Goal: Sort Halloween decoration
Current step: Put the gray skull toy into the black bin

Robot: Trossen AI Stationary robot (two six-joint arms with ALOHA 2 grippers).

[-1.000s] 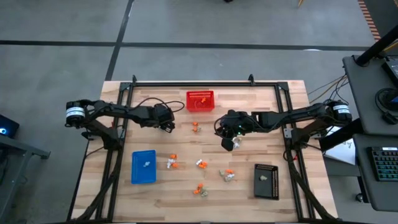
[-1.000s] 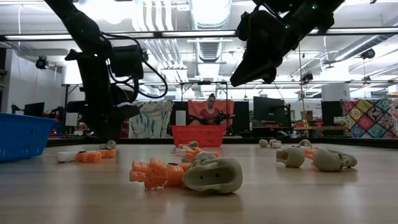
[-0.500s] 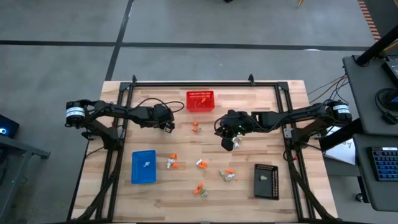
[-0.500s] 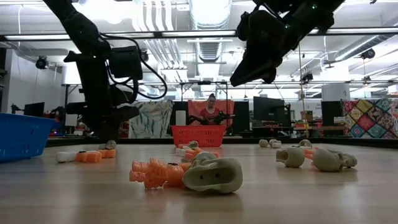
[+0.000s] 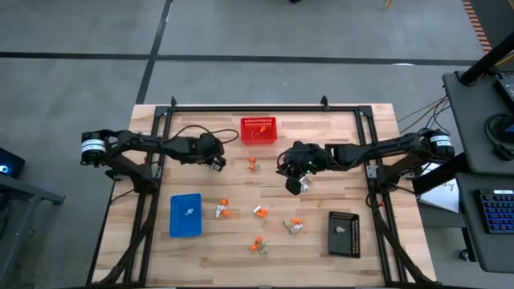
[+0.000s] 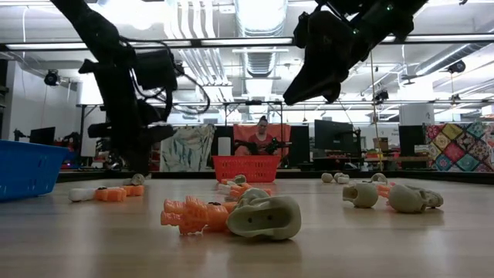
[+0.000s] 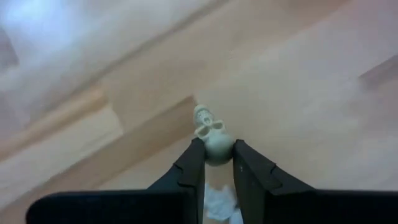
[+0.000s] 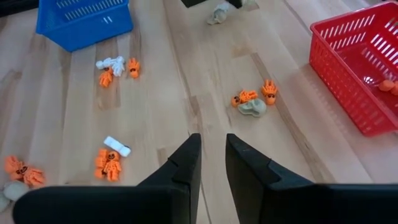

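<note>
Red mesh basket [image 5: 259,130], blue tray [image 5: 185,216], black tray [image 5: 343,234] on wooden table [image 5: 337,132].

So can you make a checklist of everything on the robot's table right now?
Surface: wooden table, inside a black frame.
Job's things: orange, white and grey-beige trinkets scattered mid-table; one orange piece in the red basket, one pale piece in the blue tray, one in the black tray.
Clutter: nothing seen.
Grippers: left gripper pinches a small grey skull above the table, left of the basket; right gripper hangs over mid-table, fingers slightly apart, holding nothing.
Cables: black cable loops by the left arm; wires run off the table's right edge.
Surroundings: person seated behind the table; keyboard on a side desk.
</note>
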